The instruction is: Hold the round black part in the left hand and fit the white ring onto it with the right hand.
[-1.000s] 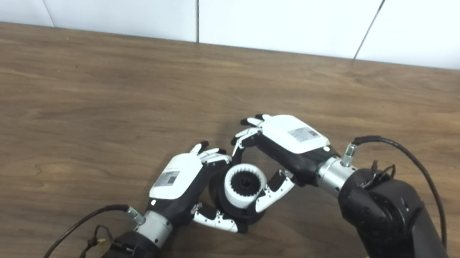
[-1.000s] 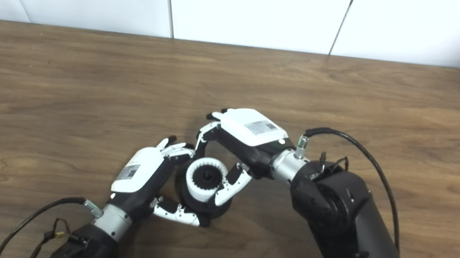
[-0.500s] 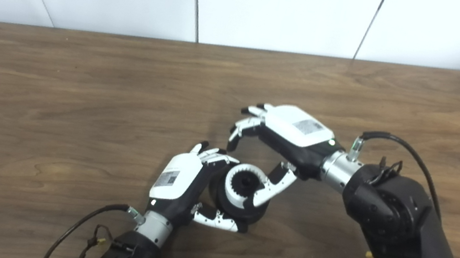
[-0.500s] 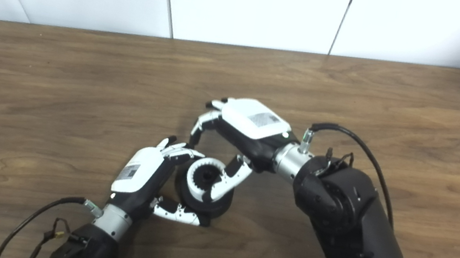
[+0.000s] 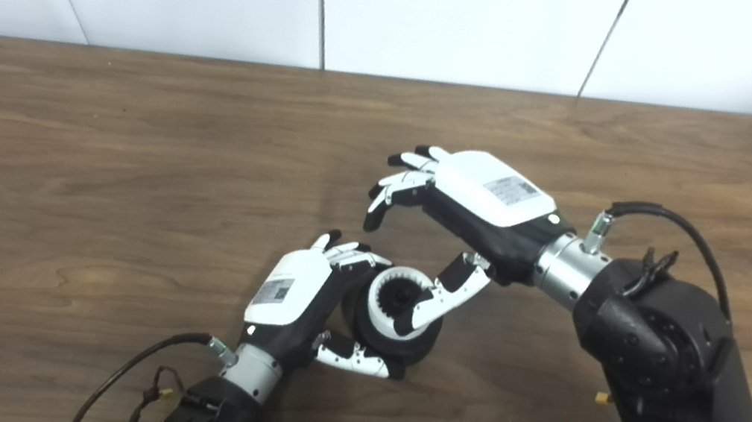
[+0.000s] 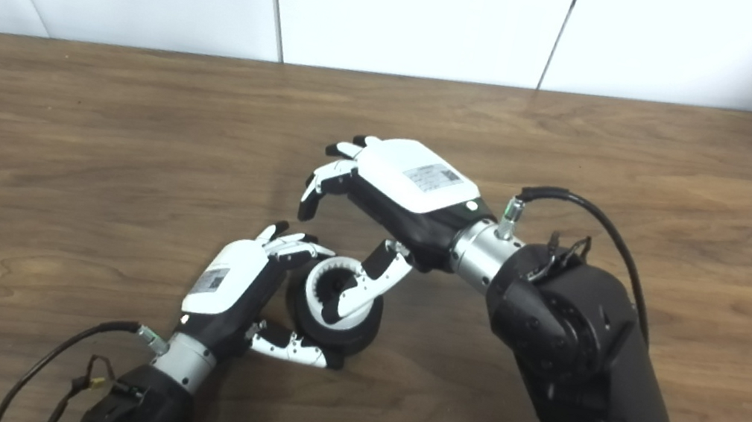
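The round black part (image 5: 417,341) rests on the wooden table (image 5: 130,142), held by my left hand (image 5: 302,297), whose fingers and thumb wrap its left and near sides. A white toothed ring (image 5: 383,299) sits on top of the black part, around its hub. My right hand (image 5: 474,208) hovers above and behind the part with its fingers spread and raised clear of the ring. Its thumb (image 5: 441,300) still reaches down to the ring's right rim. The same scene shows in the right eye view, with the ring (image 6: 320,290) on the part (image 6: 357,332).
The table's far edge meets a white panelled wall (image 5: 453,12). The right forearm (image 5: 666,378) crosses the table's near right. A black cable (image 5: 132,369) trails from the left wrist.
My right hand has let go of the white ring, opened its fingers and lifted up and back. The ring stays on the black part. My left hand has not moved.
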Controlling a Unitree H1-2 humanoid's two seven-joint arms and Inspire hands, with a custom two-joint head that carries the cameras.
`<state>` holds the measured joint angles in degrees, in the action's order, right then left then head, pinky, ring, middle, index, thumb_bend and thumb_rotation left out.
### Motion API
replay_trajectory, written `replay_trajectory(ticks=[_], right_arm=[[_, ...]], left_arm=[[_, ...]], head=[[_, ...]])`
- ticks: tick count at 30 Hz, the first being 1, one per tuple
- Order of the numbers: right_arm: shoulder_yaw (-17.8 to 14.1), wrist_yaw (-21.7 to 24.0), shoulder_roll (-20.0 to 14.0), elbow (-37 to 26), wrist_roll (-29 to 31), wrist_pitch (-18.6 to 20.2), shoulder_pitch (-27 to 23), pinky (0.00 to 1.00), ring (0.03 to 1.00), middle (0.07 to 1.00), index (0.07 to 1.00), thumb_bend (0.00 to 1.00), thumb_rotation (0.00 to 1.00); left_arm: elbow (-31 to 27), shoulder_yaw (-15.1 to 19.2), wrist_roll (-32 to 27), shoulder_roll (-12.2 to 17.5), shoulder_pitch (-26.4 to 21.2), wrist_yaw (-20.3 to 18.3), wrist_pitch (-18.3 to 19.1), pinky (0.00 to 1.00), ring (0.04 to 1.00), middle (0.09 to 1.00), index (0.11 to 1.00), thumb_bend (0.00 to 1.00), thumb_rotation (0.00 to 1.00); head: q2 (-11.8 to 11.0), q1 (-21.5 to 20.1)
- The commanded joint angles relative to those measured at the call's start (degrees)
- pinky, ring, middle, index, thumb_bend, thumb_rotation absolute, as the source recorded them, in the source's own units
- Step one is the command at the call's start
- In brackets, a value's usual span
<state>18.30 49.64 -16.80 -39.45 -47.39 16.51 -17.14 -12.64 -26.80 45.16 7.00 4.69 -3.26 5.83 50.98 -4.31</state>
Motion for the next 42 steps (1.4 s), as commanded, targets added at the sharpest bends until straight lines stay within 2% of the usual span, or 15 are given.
replay_trajectory(ticks=[1,5,6,9,10,12,17,25,31,34,38,42], right_arm=[[-1.01,-0.26,0.28,-1.86,-0.10,0.44,-2.51,1.00,0.946,0.821,0.668,1.00,0.32],[-1.18,-0.46,0.32,-1.93,-0.31,0.23,-2.49,1.00,0.944,0.820,0.667,1.00,0.31],[-1.25,-0.55,0.34,-1.91,-0.27,0.21,-2.45,1.00,0.942,0.819,0.668,1.00,0.31],[-1.52,-0.71,0.35,-1.88,-0.07,0.32,-2.31,1.00,0.942,0.819,0.670,1.00,0.32],[-1.58,-0.71,0.34,-1.86,-0.06,0.33,-2.29,1.00,0.943,0.819,0.672,1.00,0.32],[-1.68,-0.99,0.40,-1.66,-0.11,0.16,-2.19,1.00,0.942,0.822,0.675,1.00,0.32],[-1.84,-1.67,0.41,-1.05,-0.04,-0.32,-1.97,1.00,0.948,0.831,0.685,1.00,0.34],[-1.82,-1.84,0.34,-0.60,-0.13,-0.43,-2.15,1.00,0.955,0.838,0.687,1.00,0.35],[-2.07,-1.61,0.23,-0.64,0.10,-0.10,-2.20,1.00,0.957,0.841,0.691,1.00,0.35],[-2.21,-1.36,0.11,-0.69,-0.05,0.11,-2.41,1.00,0.956,0.842,0.693,1.00,0.35],[-2.51,-0.94,-0.48,-0.60,-0.29,0.03,-2.80,1.00,0.951,0.849,0.696,1.00,0.36],[-3.07,-1.40,-1.85,0.08,-0.51,-1.26,-2.75,1.00,0.949,0.852,0.699,1.00,0.37]], left_arm=[[0.35,-0.27,0.77,0.38,-0.08,-1.90,0.70,1.00,0.854,0.764,0.484,0.52,0.06],[-0.53,-0.40,2.28,0.48,-0.13,-2.99,2.33,1.00,0.851,0.765,0.492,0.52,0.07],[-0.70,-0.45,2.64,0.58,-0.19,-3.29,2.55,1.00,0.849,0.772,0.583,0.76,0.17],[-1.36,-0.65,3.84,0.88,-0.47,-5.17,3.47,1.00,0.854,0.789,0.679,0.95,0.24],[-1.60,-0.80,4.39,1.01,-0.56,-5.87,3.79,1.00,0.858,0.797,0.707,0.98,0.25],[-1.98,-1.17,5.64,1.25,-0.71,-7.12,4.41,1.00,0.863,0.817,0.769,1.00,0.29],[-2.23,-0.94,6.78,0.86,-0.55,-8.95,5.60,1.00,0.892,0.864,0.852,1.00,0.33],[-3.22,-0.81,8.90,0.72,-0.88,-12.40,8.11,1.00,0.919,0.902,0.898,1.00,0.36],[-8.15,0.46,11.32,1.26,-2.26,-20.97,12.60,1.00,0.949,0.932,0.929,1.00,0.36],[-12.35,2.06,12.06,1.79,-3.82,-27.01,15.80,1.00,0.963,0.938,0.937,1.00,0.37],[-17.16,5.14,11.23,2.56,-6.82,-37.56,20.42,1.00,0.984,0.966,0.943,1.00,0.35],[-21.00,8.59,10.35,3.18,-8.61,-44.99,21.04,0.99,0.990,0.983,0.947,1.00,0.34]], head=[[0.08,-0.05],[0.05,-0.10],[0.06,-0.14],[0.12,-0.27],[0.12,-0.27],[0.19,-0.16],[0.23,-0.23],[0.33,-0.10],[0.19,0.47],[0.17,0.68],[-0.03,0.88],[-0.20,1.15]])
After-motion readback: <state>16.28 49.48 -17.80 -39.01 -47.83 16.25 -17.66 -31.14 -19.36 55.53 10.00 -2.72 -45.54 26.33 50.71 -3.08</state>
